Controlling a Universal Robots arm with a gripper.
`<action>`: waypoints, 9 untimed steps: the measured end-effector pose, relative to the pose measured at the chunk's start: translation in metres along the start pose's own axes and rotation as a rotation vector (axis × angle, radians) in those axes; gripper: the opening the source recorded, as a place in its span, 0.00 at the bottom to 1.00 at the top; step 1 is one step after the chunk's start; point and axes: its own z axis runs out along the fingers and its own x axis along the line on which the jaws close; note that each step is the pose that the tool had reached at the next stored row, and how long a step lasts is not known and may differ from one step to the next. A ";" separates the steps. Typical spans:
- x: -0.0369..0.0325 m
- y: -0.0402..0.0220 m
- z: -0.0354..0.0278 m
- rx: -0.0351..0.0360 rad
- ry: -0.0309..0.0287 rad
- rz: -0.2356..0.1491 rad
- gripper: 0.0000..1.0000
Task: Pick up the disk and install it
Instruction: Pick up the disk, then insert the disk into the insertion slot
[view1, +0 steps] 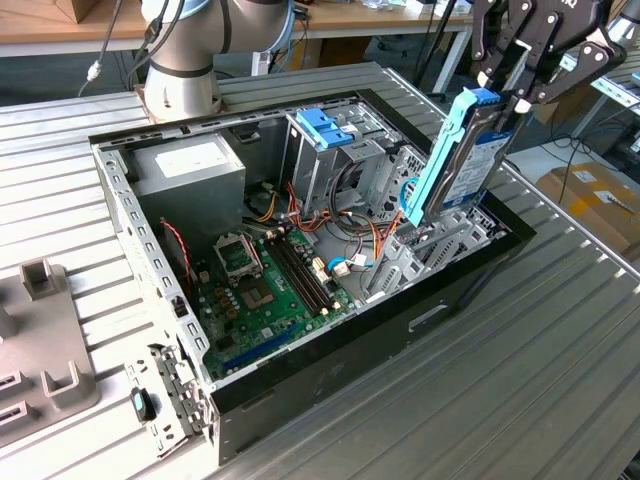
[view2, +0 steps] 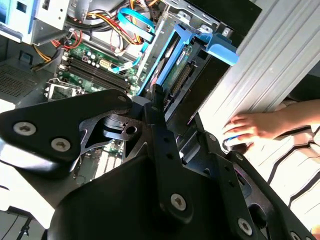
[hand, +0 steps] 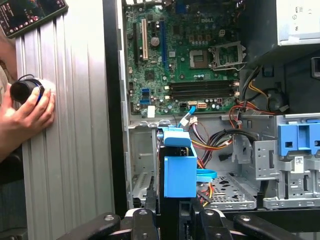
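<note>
Now, from the exterior view's left: the motherboard (view1: 260, 285) lies flat in the open case (view1: 330, 350), then comes the blue-latched cage (view1: 325, 130), then the disk (view1: 465, 150), pinched at its upper end by the claw (view1: 510, 90). Its long axis stands steep and leaning, lower end among the bay metalwork at the case's right end. The ribbed table (view1: 540, 400) gives room alongside.

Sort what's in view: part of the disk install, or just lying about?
Job: disk, held in the gripper, jaws shut on it; open computer case.
Lying about: power supply, motherboard, blue cage latch, grey fixture beside the case, person's hand.
</note>
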 end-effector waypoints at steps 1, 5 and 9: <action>0.0007 0.0000 0.0000 0.0000 0.0001 0.000 0.35; 0.0010 -0.0001 0.0000 0.0000 0.0002 0.000 0.35; 0.0011 -0.0001 0.0000 0.0000 0.0001 0.000 0.35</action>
